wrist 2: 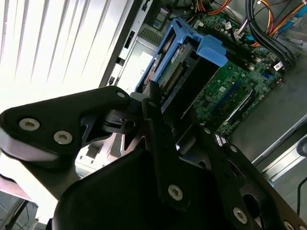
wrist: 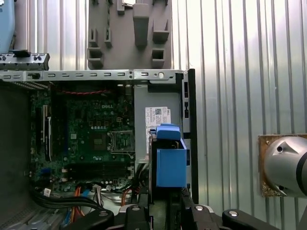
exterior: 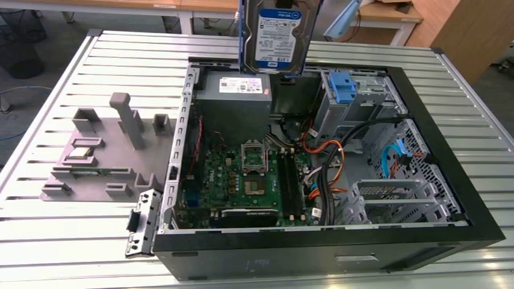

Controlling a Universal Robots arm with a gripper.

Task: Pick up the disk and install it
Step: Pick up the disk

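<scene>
Gripping: the gripper point(wrist: 166, 203) has its jaws closed on the disk point(exterior: 280, 36), clamping it by its upper end.
Disk: hangs upright in the air above the far side of the open computer case point(exterior: 321, 244), with its blue-and-white label facing the exterior view and blue rails on its sides.
Power-supply box point(exterior: 235, 96): inside the case, directly beneath the disk.
Motherboard point(exterior: 249, 174): flat on the case floor, next to the power-supply box.
Blue bracket point(exterior: 343, 87): in the case's drive bay, toward the exterior view's right of the disk.
Grey fixture point(exterior: 105, 156): on the slatted table point(exterior: 48, 241) outside the case, at the exterior view's left.
</scene>
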